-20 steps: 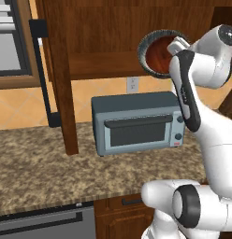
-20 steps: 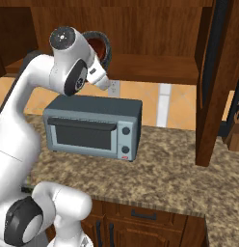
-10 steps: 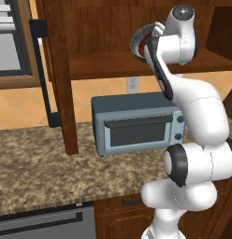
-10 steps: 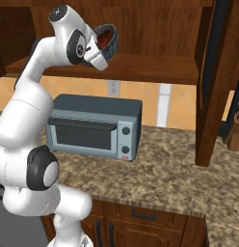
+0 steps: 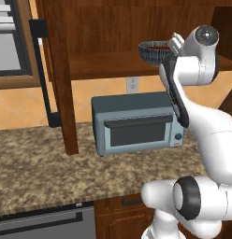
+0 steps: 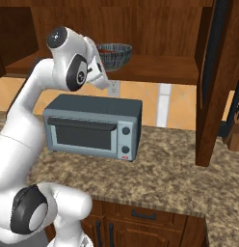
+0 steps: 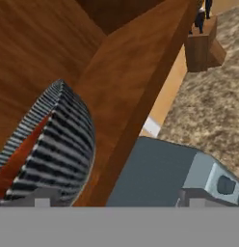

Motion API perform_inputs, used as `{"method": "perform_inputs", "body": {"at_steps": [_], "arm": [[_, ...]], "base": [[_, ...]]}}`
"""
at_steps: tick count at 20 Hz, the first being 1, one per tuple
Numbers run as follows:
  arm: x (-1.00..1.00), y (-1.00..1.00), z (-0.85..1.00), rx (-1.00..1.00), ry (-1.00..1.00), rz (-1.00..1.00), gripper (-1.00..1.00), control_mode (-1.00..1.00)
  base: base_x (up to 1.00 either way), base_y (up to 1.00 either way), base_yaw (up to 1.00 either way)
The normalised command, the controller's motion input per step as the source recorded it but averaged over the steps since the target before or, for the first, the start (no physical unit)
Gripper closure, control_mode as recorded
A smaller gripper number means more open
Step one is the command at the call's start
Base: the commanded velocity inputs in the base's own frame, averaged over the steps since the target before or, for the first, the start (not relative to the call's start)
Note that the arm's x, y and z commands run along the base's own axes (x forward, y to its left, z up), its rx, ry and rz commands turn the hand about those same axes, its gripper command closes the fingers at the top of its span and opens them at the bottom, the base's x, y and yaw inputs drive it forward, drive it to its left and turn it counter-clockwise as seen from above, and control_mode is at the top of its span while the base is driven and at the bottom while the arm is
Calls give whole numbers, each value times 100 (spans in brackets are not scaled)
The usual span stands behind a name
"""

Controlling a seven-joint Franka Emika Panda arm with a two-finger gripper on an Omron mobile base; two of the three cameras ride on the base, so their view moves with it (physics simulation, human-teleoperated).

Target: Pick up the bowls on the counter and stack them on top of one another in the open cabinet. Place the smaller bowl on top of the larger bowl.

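Now the wide dark grey ribbed bowl sits on the plank shelf of the dark reddish-brown wooden wall cabinet, above the blue-grey toaster oven on the speckled granite counter. Inside it lies the small glossy reddish-brown bowl. The pincer is just beside the grey bowl, whose ribbed wall rises past one finger tip. Its jaws stand wide apart and hold nothing.

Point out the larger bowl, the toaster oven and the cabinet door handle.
larger bowl (image 6: 114, 54), right base view, ribbed outer wall.
toaster oven (image 5: 136, 133), left base view, glass door.
cabinet door handle (image 5: 43, 74), left base view, middle of bar.
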Motion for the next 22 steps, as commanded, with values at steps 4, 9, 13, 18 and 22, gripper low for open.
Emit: {"method": "perform_inputs", "body": {"at_steps": [4,9,13,18,22], "arm": [[-100,-90,-92,13,-33,0,-100,-100],[-100,-91,-100,4,-15,0,-100,-100],[-100,-94,-98,10,-27,0,-100,-100],[-20,-19,-8,4,-2,-3,-100,-100],[0,-9,0,0,0,-2,-100,-100]], "base": [[0,0,0],[0,0,0],[0,0,0],[0,0,0],[0,0,0]]}}
